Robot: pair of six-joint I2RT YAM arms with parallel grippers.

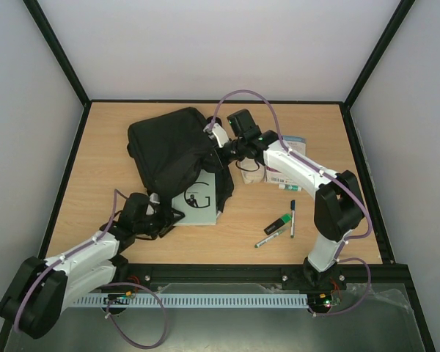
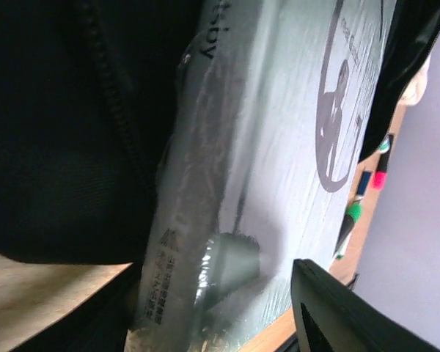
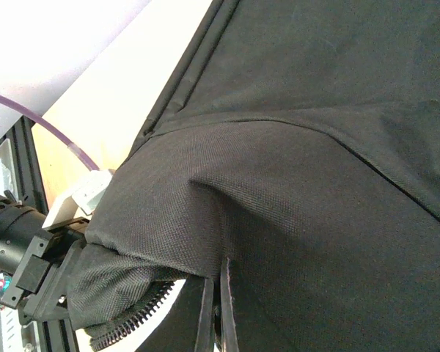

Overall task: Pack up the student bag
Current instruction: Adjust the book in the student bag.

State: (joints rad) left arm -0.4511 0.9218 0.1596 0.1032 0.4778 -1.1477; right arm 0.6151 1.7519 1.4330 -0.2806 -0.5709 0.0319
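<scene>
Hands: your right hand (image 3: 218, 286) is pinched shut on the student bag (image 1: 172, 147) fabric, arm stretched high from the right | your left hand (image 1: 167, 217) sits low at the pale book's (image 1: 198, 199) near edge, fingers either side, grip unclear | book half inside the bag mouth | bag lies mid-counter (image 1: 110, 161)
</scene>
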